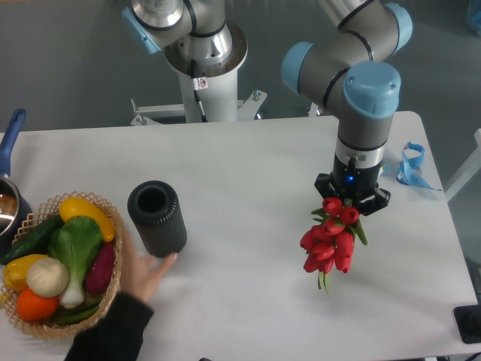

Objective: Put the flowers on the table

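One bunch of red flowers point(328, 244) hangs buds-down over the right part of the white tabletop point(248, 180), gripped at the top by the pincer point(351, 201), which is clenched on the bunch; the stem ends poke out low, close to the surface, though contact cannot be judged. Just right of the arm lies one blue ribbon point(409, 167) near the tabletop's edge. Well apart to the left stands one dark ribbed vase point(156, 218), upright, with a person's hand point(141, 269) touching its base. Beside the hand sits one wicker basket point(111, 282) holding mixed vegetables. At the far left edge is one pot point(9, 204) with a blue handle. A second robot base point(203, 56) stands behind the tabletop.
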You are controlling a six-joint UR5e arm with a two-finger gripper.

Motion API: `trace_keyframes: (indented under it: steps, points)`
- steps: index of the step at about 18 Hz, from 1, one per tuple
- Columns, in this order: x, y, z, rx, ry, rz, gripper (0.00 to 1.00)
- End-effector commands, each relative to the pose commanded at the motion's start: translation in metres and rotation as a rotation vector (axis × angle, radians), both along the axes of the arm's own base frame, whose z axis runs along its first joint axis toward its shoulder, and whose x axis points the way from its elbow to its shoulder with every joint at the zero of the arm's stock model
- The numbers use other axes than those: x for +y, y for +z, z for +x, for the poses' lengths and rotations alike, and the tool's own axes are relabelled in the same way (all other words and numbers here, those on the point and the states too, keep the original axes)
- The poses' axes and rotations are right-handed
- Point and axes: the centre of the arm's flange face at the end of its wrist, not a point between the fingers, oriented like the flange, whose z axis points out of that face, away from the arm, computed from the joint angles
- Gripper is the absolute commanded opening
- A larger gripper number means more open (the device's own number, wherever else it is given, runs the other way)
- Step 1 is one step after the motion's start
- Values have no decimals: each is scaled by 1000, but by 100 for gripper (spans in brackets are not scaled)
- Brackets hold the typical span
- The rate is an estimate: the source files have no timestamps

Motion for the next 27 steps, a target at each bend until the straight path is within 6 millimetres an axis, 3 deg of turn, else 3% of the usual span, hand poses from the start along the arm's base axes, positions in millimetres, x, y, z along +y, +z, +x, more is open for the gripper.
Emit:
trace_keyframes:
  steps: [3,4,5,6,27]
  points:
    - [1,-9,4,-19,-2,-8,45]
    - [1,-12,5,-23,1,-10,64]
    - [0,-16,6,-26,1,-11,91]
    - [0,-17,8,-25,0,-10,100]
    - [-1,-11,11,-14,-10,-6,100]
